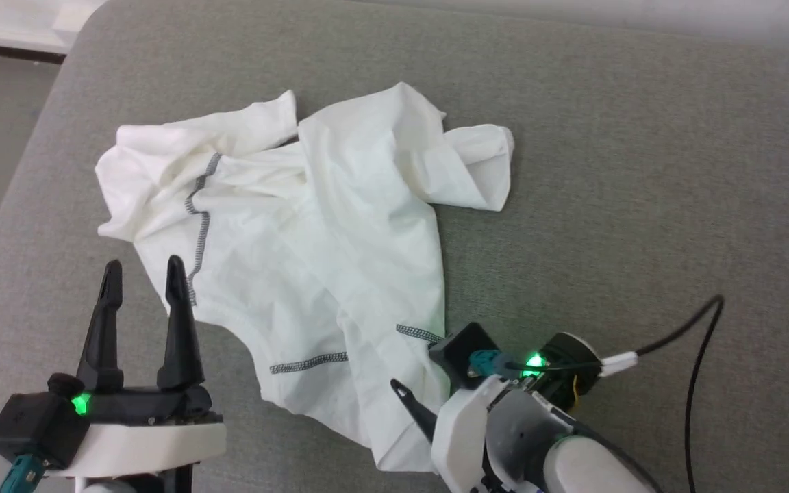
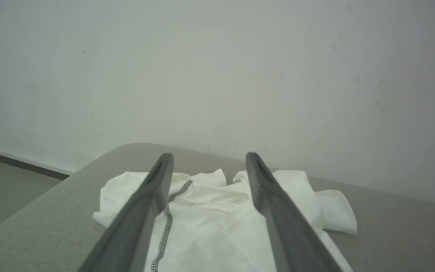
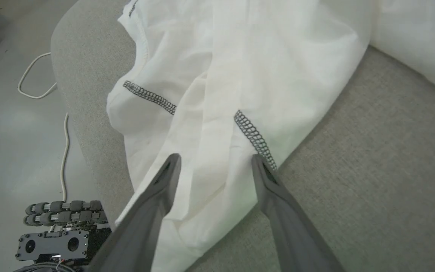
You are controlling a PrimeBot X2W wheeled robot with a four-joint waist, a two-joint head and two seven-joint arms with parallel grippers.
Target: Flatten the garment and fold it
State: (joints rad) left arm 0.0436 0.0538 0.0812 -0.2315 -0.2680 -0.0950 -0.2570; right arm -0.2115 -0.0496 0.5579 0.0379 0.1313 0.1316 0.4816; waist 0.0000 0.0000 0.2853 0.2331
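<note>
Garment (image 1: pixel 312 260) lies crumpled, left pincer (image 1: pixel 143 263) wide and level near it, right pincer (image 3: pixel 215 158) wide, tilted over it.

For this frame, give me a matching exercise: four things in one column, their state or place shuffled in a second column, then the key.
Things
1. garment
2. left gripper
3. right gripper
4. cable

States or places
A. black, on the grey surface at the right
B. open, tips over the cloth's near edge beside a zigzag seam
C. white, crumpled, not yet flattened
D. open, fingers pointing up at the head view's lower left

Pairs: 1-C, 2-D, 3-B, 4-A
</note>
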